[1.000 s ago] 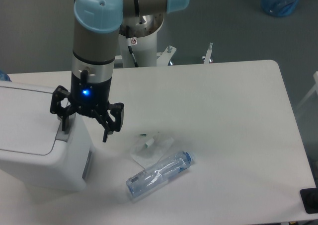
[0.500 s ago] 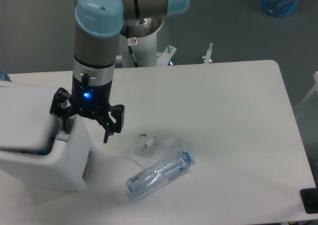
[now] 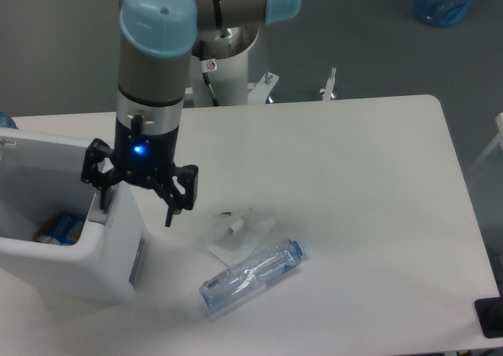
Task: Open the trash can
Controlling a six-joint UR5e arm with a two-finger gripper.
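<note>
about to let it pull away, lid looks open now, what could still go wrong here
One gripper finger sits at the trash can rim, by the push tab; lifting off crookedly might snag or shift the bin. The other finger hangs over the table, so a sideways sweep would pass well above the clear bottle and plastic wrapper.

The scene is being lit evenly and fairly brightly from overhead, with a cool cast. Soft shadows are being thrown on the worktop (image 3: pixel 354 183) beside the trash can (image 3: pixel 71 254). Fine detail is being softened by slight blur and grain.
</note>
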